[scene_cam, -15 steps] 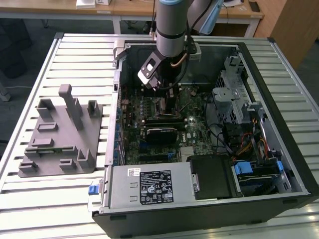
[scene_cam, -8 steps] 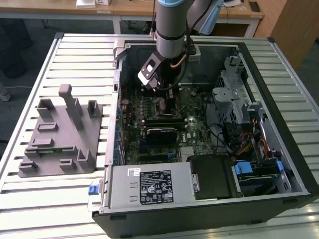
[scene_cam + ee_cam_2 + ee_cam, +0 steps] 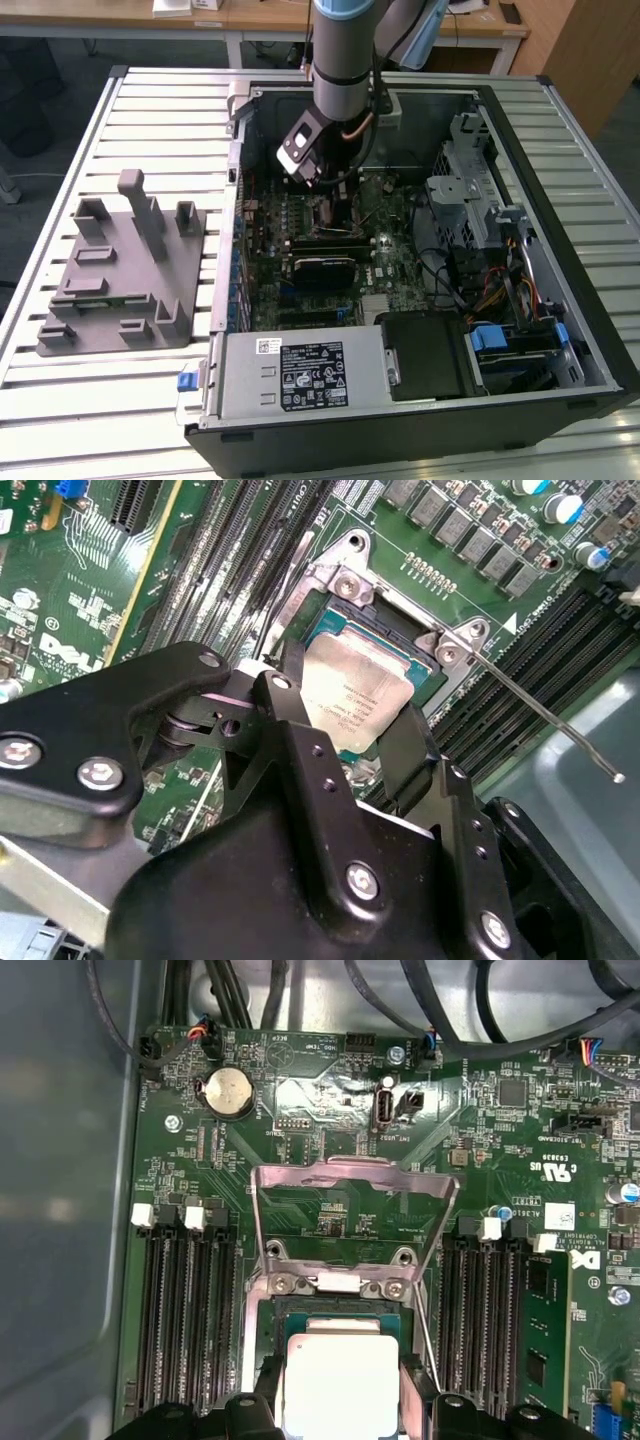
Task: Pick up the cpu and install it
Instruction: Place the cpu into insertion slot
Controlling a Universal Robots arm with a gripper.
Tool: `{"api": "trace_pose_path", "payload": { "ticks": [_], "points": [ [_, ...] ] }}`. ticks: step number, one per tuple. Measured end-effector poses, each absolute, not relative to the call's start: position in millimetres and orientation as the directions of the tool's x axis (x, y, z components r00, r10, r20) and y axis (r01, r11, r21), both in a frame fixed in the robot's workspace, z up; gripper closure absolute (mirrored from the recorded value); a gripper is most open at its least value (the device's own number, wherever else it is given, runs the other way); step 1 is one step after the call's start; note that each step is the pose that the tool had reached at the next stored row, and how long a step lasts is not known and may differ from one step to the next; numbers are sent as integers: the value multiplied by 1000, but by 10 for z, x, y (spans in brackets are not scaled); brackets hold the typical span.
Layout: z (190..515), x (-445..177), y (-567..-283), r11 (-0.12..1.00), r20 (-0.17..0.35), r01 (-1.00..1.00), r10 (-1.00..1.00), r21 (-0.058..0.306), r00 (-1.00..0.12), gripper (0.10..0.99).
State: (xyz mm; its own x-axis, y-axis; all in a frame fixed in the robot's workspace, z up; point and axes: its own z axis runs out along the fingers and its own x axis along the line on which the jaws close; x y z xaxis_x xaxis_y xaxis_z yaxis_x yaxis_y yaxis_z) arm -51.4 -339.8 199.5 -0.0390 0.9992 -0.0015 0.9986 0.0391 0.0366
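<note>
Exterior view: black two-finger gripper (image 3: 330,192) low inside open black computer case (image 3: 400,445); second wrist view: fingers (image 3: 408,755) clamped on opposite edges of pale silver square cpu (image 3: 355,695), at metal-framed socket (image 3: 345,580) on green motherboard (image 3: 80,610); first wrist view: steel load plate (image 3: 350,1175) raised beyond cpu.

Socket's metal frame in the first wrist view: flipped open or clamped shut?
Open. The metal frame stands swung up off the socket, with the cpu uncovered between the fingers.

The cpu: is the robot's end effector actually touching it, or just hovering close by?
Touching. In the second wrist view the end effector pinches the cpu on two opposite edges, and no gap shows on either side.
</note>
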Motion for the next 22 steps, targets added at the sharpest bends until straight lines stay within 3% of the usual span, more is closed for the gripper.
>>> {"api": "trace_pose_path", "payload": {
  "ticks": [22],
  "points": [
    [1924, -498, -3370, 35, -2, 999, 999, 34, -35, 545]
  ]
}}
